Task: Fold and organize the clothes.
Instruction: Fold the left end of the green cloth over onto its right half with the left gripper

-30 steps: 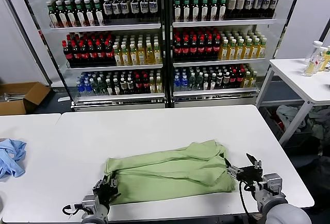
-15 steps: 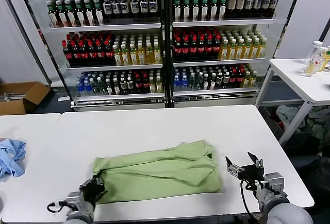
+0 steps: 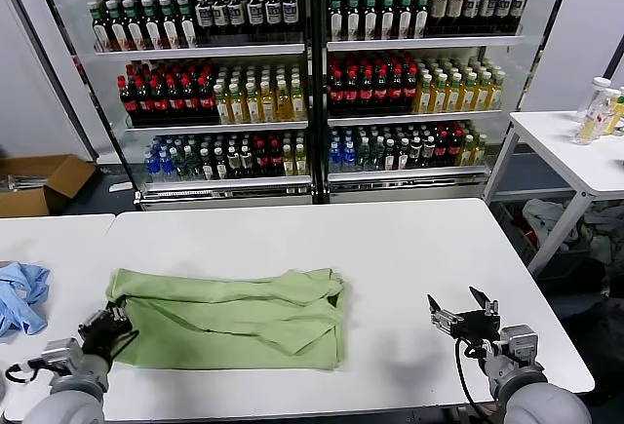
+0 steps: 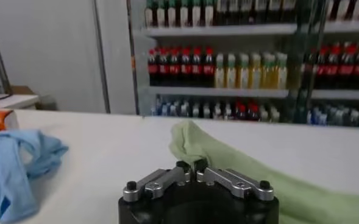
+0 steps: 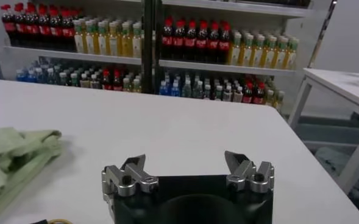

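The clothes, a light green shirt (image 3: 234, 319), lie folded into a flat band on the white table (image 3: 390, 249), left of its middle. My left gripper (image 3: 115, 321) is shut on the shirt's left edge; the left wrist view shows green fabric (image 4: 240, 161) pinched between the left gripper's (image 4: 191, 165) closed tips. Over the table's near right part, my right gripper (image 3: 460, 303) stands open and holds nothing, well to the right of the shirt. In the right wrist view the right gripper (image 5: 185, 163) has bare table between its fingers, and the shirt's edge (image 5: 14, 155) lies off to one side.
A light blue garment (image 3: 21, 295) lies on the neighbouring table at the far left, also seen as blue cloth (image 4: 17, 161). Shelves of bottles (image 3: 312, 83) stand behind the table. A second white table (image 3: 575, 151) is at the back right; a cardboard box (image 3: 39, 182) sits on the floor.
My left gripper has dragged the shirt leftward across the table by its left edge. The right gripper, first at the shirt's right edge, has stayed put, so the shirt now lies well clear of it.
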